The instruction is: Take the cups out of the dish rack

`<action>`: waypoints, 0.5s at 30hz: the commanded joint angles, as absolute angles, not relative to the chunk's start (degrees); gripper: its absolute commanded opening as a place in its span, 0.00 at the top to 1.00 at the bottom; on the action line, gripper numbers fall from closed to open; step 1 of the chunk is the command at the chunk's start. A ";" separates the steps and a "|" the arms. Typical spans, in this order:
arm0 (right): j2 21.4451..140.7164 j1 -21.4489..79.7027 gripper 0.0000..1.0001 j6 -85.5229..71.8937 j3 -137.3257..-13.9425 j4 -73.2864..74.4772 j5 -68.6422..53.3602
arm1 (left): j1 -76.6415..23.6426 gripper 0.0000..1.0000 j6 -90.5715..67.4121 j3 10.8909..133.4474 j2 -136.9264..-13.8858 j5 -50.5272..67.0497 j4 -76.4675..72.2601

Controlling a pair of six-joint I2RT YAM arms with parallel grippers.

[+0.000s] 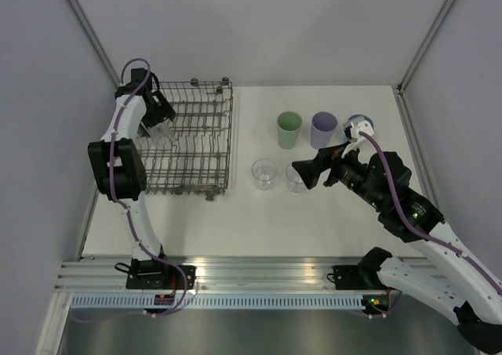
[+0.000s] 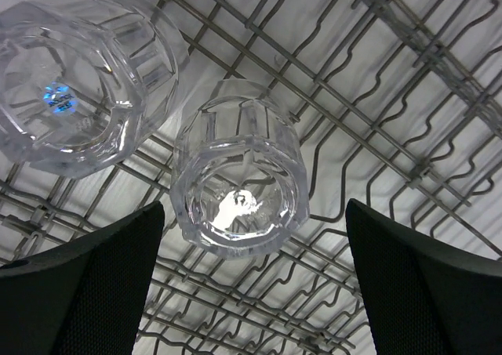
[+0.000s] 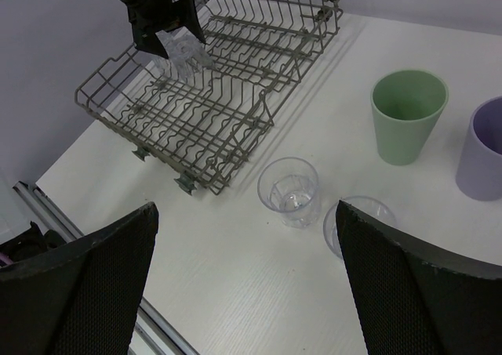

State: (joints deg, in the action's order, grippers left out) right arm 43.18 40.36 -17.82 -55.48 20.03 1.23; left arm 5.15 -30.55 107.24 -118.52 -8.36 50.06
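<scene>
The grey wire dish rack (image 1: 226, 135) sits at the table's left. Two clear cups stand upside down on its tines, one (image 2: 239, 179) centred ahead of my open left gripper (image 2: 251, 292), the other (image 2: 78, 81) to its upper left. That left gripper (image 1: 159, 124) hovers over the rack's left part, holding nothing. On the table stand a pale green cup (image 1: 289, 129), a lavender cup (image 1: 323, 129), a blue cup (image 1: 359, 125) partly hidden by the right arm, and two clear cups (image 1: 264, 174) (image 1: 296, 179). My right gripper (image 3: 247, 284) is open above bare table, its right finger covering part of one clear cup (image 3: 357, 218).
In the right wrist view the rack (image 3: 227, 104) lies at the upper left, with a clear cup (image 3: 288, 192) just off its near corner. Grey walls enclose the table on the left, back and right. An aluminium rail (image 1: 259, 277) runs along the near edge.
</scene>
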 commanded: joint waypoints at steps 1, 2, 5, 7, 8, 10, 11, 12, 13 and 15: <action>42.80 40.52 0.02 -18.98 -54.58 17.40 0.53 | 5.54 0.00 -28.83 110.04 -120.93 -8.35 51.50; 42.80 40.52 0.02 -18.98 -54.32 17.32 0.44 | 5.54 0.01 -28.83 110.13 -121.29 -8.18 51.50; 42.71 40.52 0.02 -18.90 -54.05 17.14 0.53 | 5.62 0.00 -28.57 110.57 -122.34 -8.61 51.50; 42.80 40.52 0.02 -18.90 -53.97 16.88 0.26 | 5.45 0.00 -28.30 110.57 -122.95 -9.23 51.50; 42.89 40.52 0.02 -18.90 -53.96 16.79 0.18 | 5.54 0.01 -28.21 110.48 -123.22 -9.49 51.50; 43.07 40.52 0.02 -18.98 -53.88 16.44 0.26 | 5.54 0.03 -27.95 110.22 -123.48 -9.84 51.50; 43.15 40.60 0.02 -19.07 -53.88 16.44 0.26 | 5.62 0.05 -27.78 110.21 -123.57 -10.28 51.50; 43.33 40.52 0.02 -18.99 -53.88 16.17 0.26 | 5.54 0.07 -27.60 110.21 -123.66 -10.54 51.50; 43.42 40.52 0.02 -18.98 -53.79 16.17 0.26 | 5.54 0.10 -27.51 110.04 -123.75 -10.55 51.50; 43.50 40.52 0.02 -19.07 -53.79 16.17 0.18 | 5.62 0.11 -27.42 110.13 -123.75 -11.07 51.50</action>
